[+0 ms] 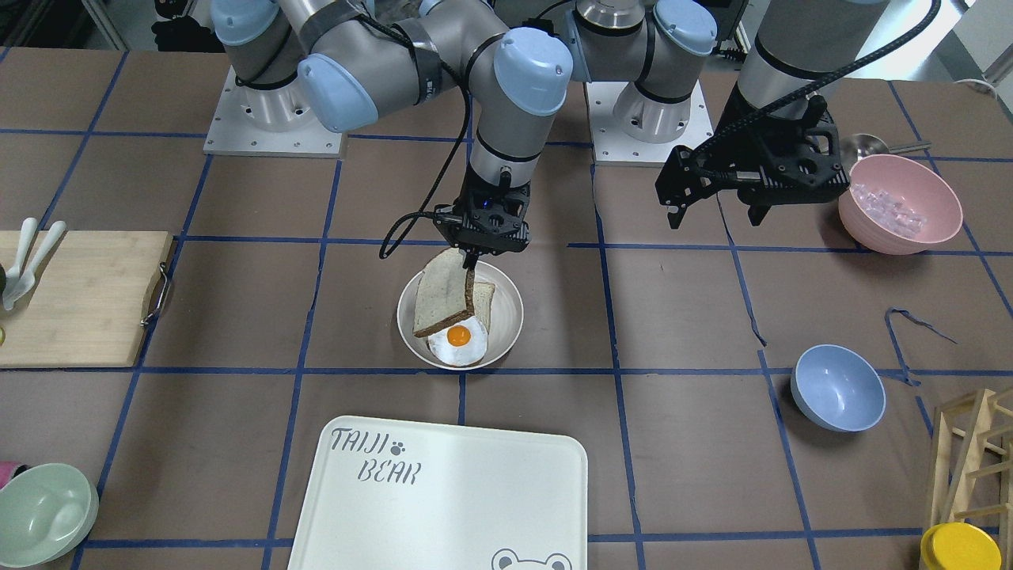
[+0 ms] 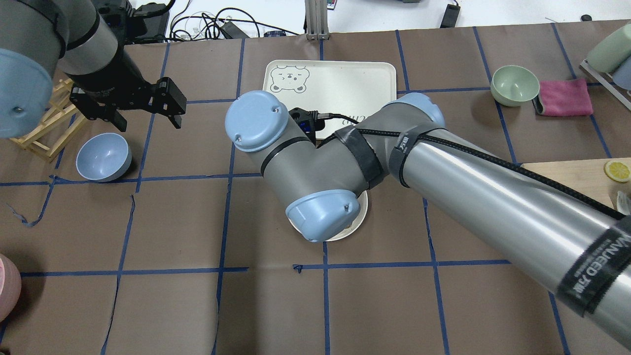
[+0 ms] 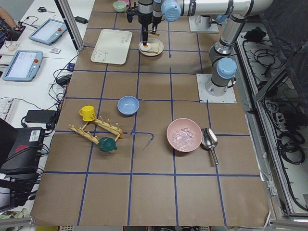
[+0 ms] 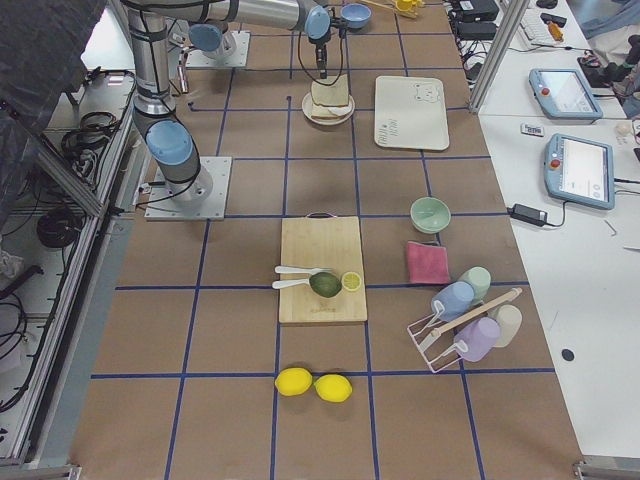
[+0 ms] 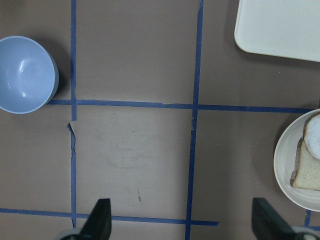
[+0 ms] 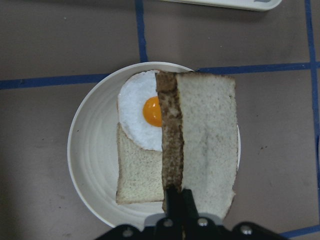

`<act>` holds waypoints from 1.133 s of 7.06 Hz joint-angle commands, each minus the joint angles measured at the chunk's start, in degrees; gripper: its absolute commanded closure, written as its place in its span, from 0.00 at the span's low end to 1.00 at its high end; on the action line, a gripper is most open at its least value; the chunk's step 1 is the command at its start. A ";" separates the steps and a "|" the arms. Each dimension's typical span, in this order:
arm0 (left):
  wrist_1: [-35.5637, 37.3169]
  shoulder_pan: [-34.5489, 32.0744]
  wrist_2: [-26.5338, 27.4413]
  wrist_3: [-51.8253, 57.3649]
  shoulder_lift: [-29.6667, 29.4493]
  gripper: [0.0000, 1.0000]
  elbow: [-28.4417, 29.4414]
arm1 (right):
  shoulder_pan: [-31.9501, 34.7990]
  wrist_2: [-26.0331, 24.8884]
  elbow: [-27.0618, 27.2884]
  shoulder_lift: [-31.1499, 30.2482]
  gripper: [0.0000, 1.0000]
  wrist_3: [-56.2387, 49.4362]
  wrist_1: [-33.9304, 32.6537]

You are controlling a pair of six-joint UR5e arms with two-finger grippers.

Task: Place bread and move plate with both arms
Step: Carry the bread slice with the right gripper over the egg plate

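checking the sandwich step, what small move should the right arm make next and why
Probably lower the right gripper slightly and lay the speckled tan bread slice flat: it hangs tilted, pinched at one edge, over the round cream plate, where a fried egg already tops a paler slice.

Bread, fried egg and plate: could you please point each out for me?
bread [image 1: 442, 294], front-facing view, its speckled face.
fried egg [image 1: 457, 336], front-facing view, the yolk.
plate [image 1: 508, 311], front-facing view, bare right rim.

Brown blue-taped table [image 1: 673, 317], plate [image 1: 510, 301], bear tray [image 1: 443, 507], blue bowl [image 1: 837, 388], pink bowl [image 1: 878, 233], green bowl [image 1: 43, 514], wooden board [image 1: 87, 301]
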 commanded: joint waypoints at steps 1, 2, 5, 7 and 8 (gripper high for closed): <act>-0.03 0.01 0.12 0.34 -0.02 0.00 -0.02 | 0.98 -0.20 1.90 1.37 1.00 -0.91 -4.11; -0.03 0.01 0.12 0.34 -0.02 0.00 -0.02 | 0.98 -0.29 3.04 1.28 1.00 -0.74 -5.95; -0.11 0.19 -0.40 0.16 -0.28 0.00 -0.02 | 0.89 -0.47 5.51 1.46 0.83 -1.01 -9.91; -0.11 0.19 -0.23 -0.45 -1.43 0.00 0.15 | -5.04 -0.73 3.51 -1.16 0.10 -10.06 -13.95; -0.81 0.45 0.21 0.07 -1.78 0.00 -0.02 | -11.44 5.88 0.80 -4.22 0.00 -11.53 -10.92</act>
